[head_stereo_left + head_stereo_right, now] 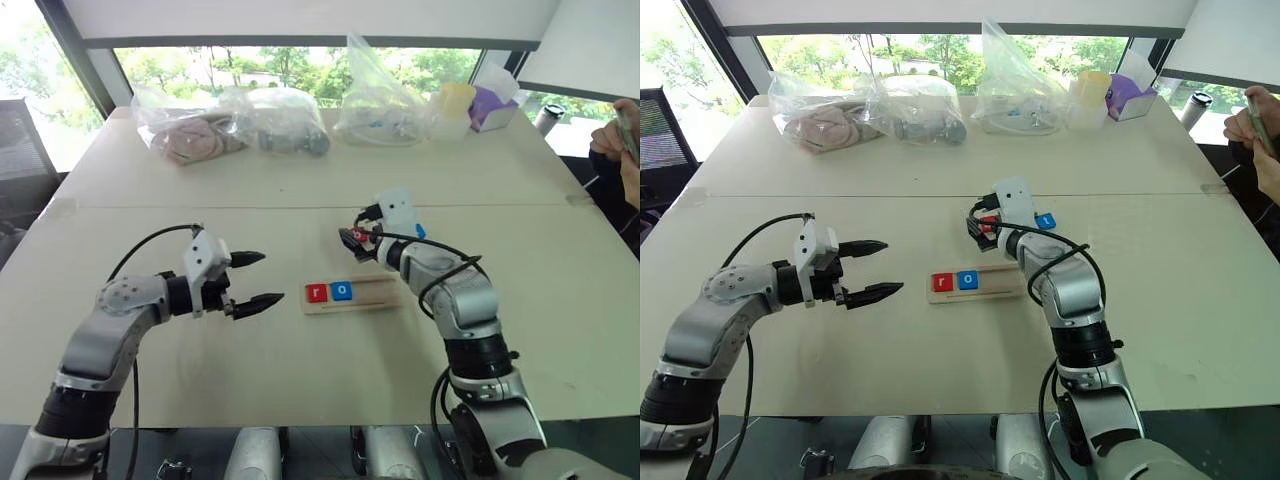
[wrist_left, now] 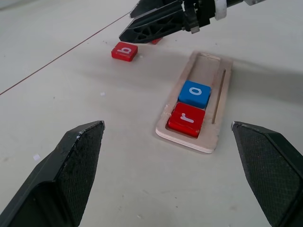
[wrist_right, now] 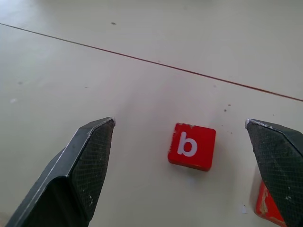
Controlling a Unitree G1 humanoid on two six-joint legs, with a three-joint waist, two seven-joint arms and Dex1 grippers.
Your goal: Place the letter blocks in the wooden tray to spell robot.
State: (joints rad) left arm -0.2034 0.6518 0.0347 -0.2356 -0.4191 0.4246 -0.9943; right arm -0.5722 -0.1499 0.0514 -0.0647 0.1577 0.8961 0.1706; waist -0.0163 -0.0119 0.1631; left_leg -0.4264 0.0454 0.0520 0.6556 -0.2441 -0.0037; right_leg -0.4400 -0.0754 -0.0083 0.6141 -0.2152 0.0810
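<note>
The wooden tray (image 1: pixel 352 295) lies flat near the middle of the counter (image 1: pixel 300 190), a long pale strip with a raised rim and a thin groove along one long side. At its left end sit two letter blocks side by side and touching: a red r block (image 1: pixel 316 293) and a blue o block (image 1: pixel 342 291); the rest of the tray is bare wood. A red b block (image 3: pixel 191 146) lies loose on the counter just beyond the tray, between the spread fingers of the right gripper (image 3: pixel 182 142), which hovers over it without touching. Another red block (image 3: pixel 267 205) beside it is cut off by a fingertip, its letter hidden. A blue block (image 1: pixel 1044 220) peeks out behind the right wrist, letter unreadable. The left gripper (image 1: pixel 250 280) hangs left of the tray, jaws apart and empty. The counter is pale beige with a seam across it; clear plastic bags (image 1: pixel 230 125) line its far edge under wide windows. A person's hand (image 1: pixel 608 140) shows at the right edge.
</note>
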